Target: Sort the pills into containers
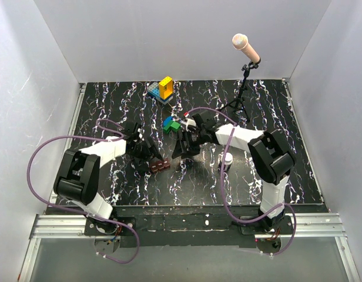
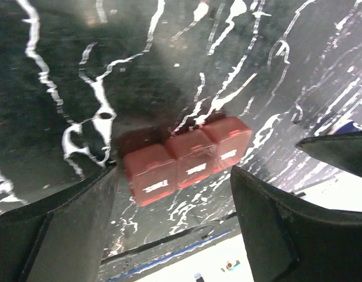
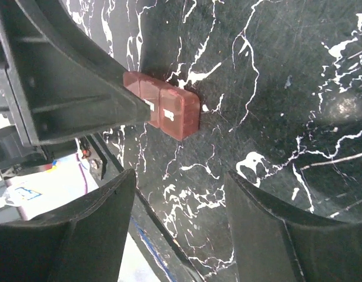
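Plain white walls (image 1: 187, 35) box in a black, white-veined tabletop (image 1: 193, 188) on three sides, under even light.

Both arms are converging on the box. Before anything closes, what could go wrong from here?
1. The left gripper and right gripper, both open, crowd the same small pill box; fingers may collide.
2. The box lies loose on the table; a one-sided touch could skid it.
3. The white-capped bottle stands by the right arm; a swing might topple it.
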`<state>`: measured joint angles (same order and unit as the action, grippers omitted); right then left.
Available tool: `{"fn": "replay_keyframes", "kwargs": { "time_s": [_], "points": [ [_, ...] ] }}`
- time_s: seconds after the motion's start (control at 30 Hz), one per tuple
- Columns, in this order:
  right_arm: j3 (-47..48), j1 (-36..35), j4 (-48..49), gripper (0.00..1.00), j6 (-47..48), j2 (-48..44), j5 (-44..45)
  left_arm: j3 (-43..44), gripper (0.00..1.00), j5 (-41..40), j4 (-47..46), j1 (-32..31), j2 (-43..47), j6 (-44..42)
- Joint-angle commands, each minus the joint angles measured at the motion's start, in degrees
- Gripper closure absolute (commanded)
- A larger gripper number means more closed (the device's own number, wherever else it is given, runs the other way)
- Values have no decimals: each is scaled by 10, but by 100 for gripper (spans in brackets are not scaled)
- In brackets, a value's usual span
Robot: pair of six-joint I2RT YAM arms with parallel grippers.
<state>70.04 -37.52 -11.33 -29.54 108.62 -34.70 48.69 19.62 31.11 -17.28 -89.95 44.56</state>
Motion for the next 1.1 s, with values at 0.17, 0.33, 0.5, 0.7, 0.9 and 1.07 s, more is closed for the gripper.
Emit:
{"fn": "replay_keyframes", "kwargs": {
  "time_s": [0.17,0.33,0.5,0.7,0.9,1.07],
  "points": [
    [19,3,39,34,-37,34,-36,16,31,-5,-89,-43,-46,-1],
    [18,8,33,34,-33,41,-35,22,23,-54,-49,-43,4,-29],
    [12,17,16,34,-24,26,-35,49,13,-86,-4,-45,83,-116],
    [3,43,-11,29,2,-6,-31,101,11,-87,42,-74,84,-240],
    [-10,72,-40,21,25,-27,-29,173,11,-161,91,-179,24,-359],
    [-27,93,-50,18,37,-46,-31,191,12,-207,117,-208,-28,-423]
  ]
}}
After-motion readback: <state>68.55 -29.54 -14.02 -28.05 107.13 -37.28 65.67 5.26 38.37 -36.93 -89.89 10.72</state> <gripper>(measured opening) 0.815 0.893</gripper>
